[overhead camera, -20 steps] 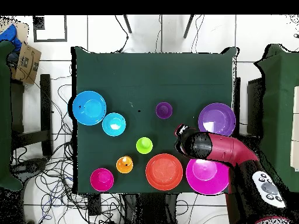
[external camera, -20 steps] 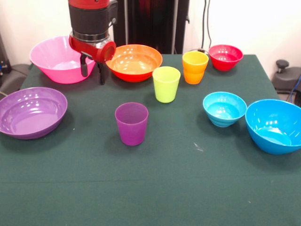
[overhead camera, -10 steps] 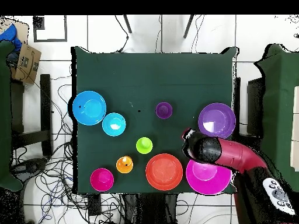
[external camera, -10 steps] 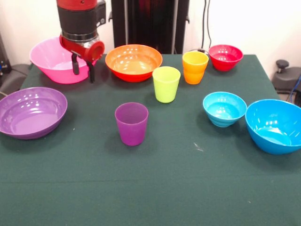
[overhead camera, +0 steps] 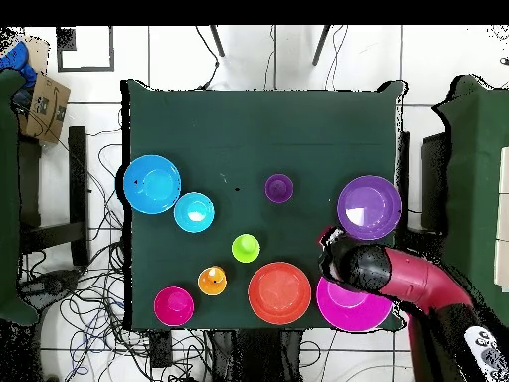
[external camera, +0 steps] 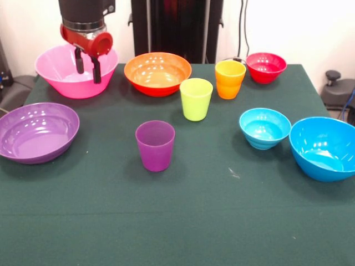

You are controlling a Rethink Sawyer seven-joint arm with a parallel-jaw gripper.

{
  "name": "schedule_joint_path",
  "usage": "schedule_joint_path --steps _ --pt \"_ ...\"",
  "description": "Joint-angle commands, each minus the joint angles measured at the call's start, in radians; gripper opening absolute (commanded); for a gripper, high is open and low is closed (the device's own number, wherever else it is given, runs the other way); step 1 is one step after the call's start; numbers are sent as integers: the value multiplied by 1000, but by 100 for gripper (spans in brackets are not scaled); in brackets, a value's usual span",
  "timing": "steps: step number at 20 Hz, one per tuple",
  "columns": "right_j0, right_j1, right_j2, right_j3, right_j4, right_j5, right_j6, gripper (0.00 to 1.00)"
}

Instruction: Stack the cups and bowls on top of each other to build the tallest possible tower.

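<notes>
Empty gripper (external camera: 87, 65) hangs in front of the empty pink bowl (external camera: 58, 69).

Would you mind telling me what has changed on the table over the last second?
The gripper has moved left in the front view, from beside the orange bowl to in front of the pink bowl, and holds nothing. Every cup and bowl stayed where it was; nothing is stacked yet.

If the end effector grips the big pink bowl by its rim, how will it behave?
The pink bowl looks like thin glossy plastic, so probably light but slippery. It is wide on a small base, so a rim grip by the end effector may tilt it. It looks stiff enough to hold shape.
</notes>
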Motion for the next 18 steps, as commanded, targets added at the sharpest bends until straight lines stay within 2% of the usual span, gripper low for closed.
schedule_joint_path --steps 1,18 --pt "17 -20 74 62 -65 31 -90 100" --pt "32 60 18 45 -140 -48 -36 100"
